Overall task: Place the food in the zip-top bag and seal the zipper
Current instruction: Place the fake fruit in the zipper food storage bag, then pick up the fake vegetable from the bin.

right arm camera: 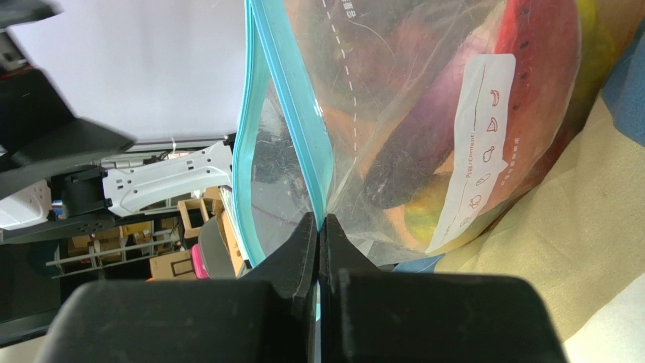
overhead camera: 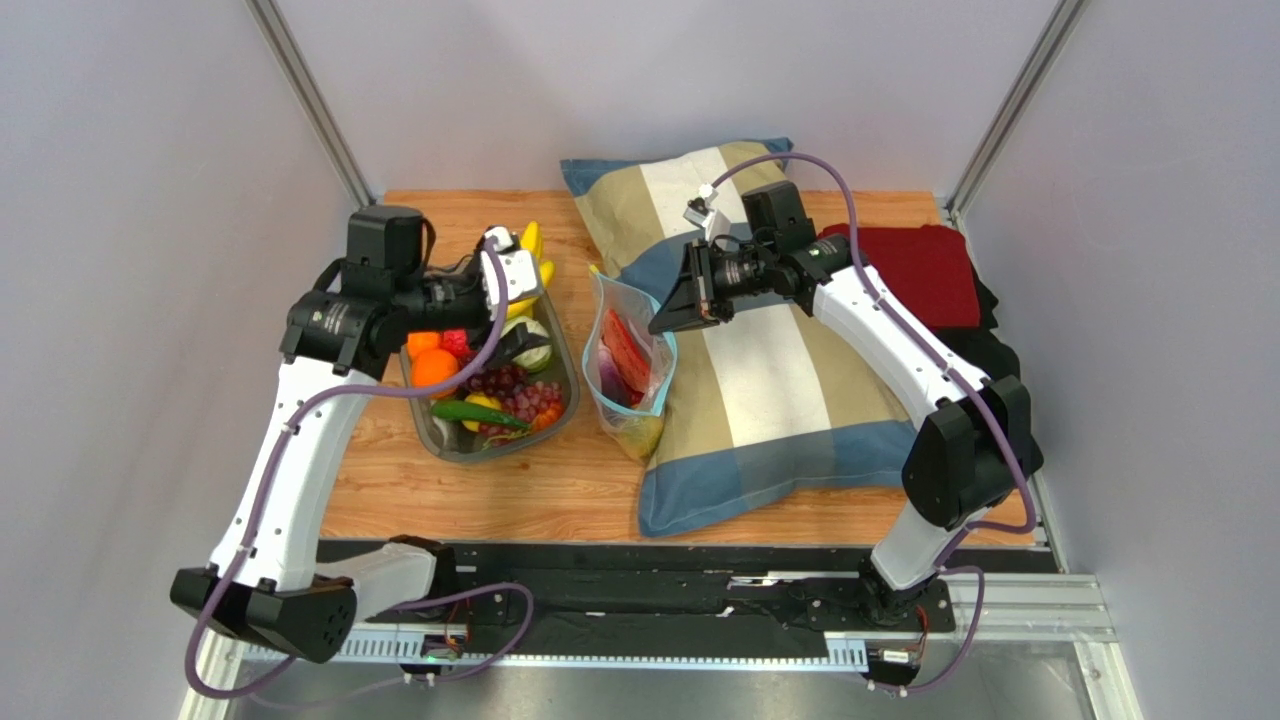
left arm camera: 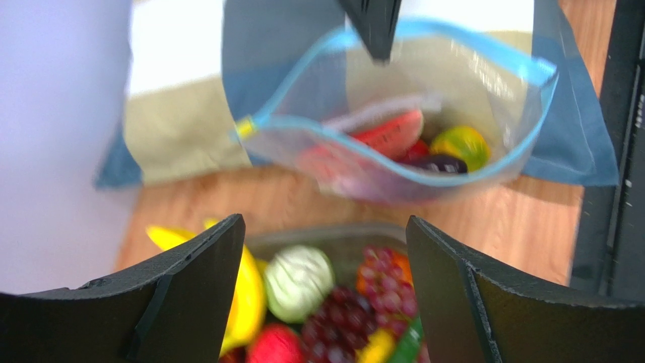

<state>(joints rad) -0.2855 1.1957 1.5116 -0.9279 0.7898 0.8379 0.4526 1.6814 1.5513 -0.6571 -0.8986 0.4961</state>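
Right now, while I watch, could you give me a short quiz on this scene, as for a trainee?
1. True or false: the right pincer is shut on the zip-top bag's blue rim.
2. The left pincer is: A) open above the dish; B) shut tight; C) inside the bag.
3. Fill in: the bag rests against the striped ____.
Key: 1 true; 2 A; 3 pillow.
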